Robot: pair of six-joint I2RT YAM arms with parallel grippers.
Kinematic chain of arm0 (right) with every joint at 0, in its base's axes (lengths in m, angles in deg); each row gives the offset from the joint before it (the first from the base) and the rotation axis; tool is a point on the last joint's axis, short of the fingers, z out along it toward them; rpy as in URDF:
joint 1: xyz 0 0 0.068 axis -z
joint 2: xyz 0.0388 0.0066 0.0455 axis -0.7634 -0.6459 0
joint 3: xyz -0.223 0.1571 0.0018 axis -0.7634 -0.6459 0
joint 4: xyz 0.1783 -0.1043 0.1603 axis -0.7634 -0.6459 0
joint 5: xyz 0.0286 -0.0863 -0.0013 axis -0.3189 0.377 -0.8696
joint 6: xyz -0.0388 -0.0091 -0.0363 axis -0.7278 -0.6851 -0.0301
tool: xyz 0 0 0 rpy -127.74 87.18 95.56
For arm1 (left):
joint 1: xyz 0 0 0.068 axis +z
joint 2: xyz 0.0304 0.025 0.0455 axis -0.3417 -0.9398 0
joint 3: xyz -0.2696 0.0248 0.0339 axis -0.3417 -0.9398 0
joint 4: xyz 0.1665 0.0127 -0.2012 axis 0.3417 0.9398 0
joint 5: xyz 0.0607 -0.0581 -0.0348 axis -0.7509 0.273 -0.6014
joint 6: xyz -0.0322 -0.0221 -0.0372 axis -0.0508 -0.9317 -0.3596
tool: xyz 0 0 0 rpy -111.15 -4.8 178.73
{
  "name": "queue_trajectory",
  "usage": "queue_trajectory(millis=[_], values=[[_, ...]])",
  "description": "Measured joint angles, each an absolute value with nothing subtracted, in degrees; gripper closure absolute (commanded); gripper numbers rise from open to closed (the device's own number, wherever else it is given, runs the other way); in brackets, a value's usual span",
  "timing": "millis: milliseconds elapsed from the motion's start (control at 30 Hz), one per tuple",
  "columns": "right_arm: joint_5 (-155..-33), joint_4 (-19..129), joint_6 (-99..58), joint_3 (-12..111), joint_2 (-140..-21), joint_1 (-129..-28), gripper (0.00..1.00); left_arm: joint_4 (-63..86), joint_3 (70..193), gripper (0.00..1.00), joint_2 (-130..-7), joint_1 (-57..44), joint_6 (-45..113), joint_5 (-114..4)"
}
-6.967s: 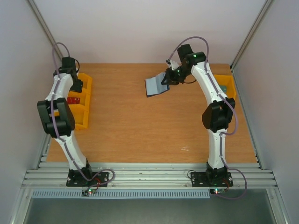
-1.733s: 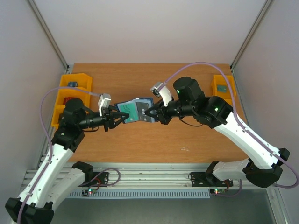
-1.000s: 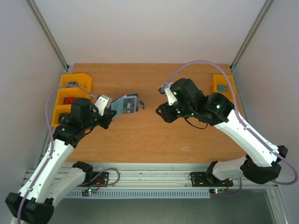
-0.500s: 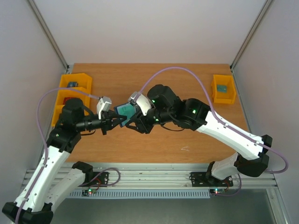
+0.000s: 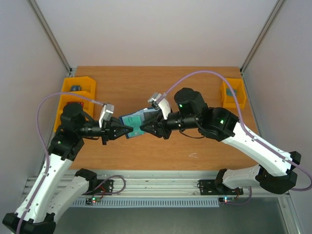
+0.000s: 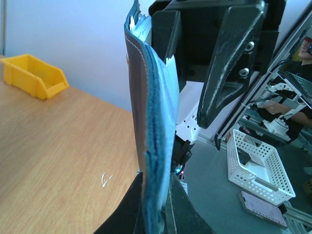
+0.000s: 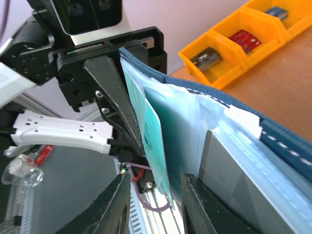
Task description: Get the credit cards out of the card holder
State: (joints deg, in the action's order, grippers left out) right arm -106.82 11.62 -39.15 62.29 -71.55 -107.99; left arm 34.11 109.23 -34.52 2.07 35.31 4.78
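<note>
The card holder [image 5: 134, 119], dark navy outside and light blue inside, hangs above the table between the two arms. My left gripper [image 5: 128, 129] is shut on its lower edge; in the left wrist view the card holder [image 6: 146, 112] stands edge-on between my left gripper [image 6: 155, 181] fingers. A teal credit card [image 7: 155, 141] sticks out of a pocket. My right gripper [image 7: 157, 176] straddles that card, jaws apart with a gap on each side. A grey credit card [image 7: 234, 180] sits in another pocket. From above, my right gripper [image 5: 143, 127] meets the holder's right edge.
Yellow bins [image 5: 77, 88] holding small items stand at the table's left edge, also seen as yellow bins [image 7: 234, 48]. One more yellow bin [image 5: 232, 93] sits at the right edge. Both arms cross over the middle of the wooden table [image 5: 161, 146].
The right arm swung back in from the right to the card holder, and its jaws are closing around the teal card. The left arm took hold of the holder.
</note>
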Motion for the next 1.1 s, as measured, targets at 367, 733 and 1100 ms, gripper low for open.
queue_trajectory(millis=[367, 733, 1100], values=[[-114.56, 15.93, -38.91, 61.96, -73.97, -107.7, 0.99, 22.42, 105.98, 1.0, -32.93, 2.05, 27.6, 7.51], [-114.34, 15.23, -39.79, 61.02, -72.42, -107.72, 0.99, 20.32, 105.21, 0.69, -32.31, 1.96, 26.77, 8.6], [-113.31, 12.28, -41.34, 61.02, -70.45, -107.72, 0.96, 19.29, 105.15, 1.0, -32.42, 1.96, 26.61, 8.47]])
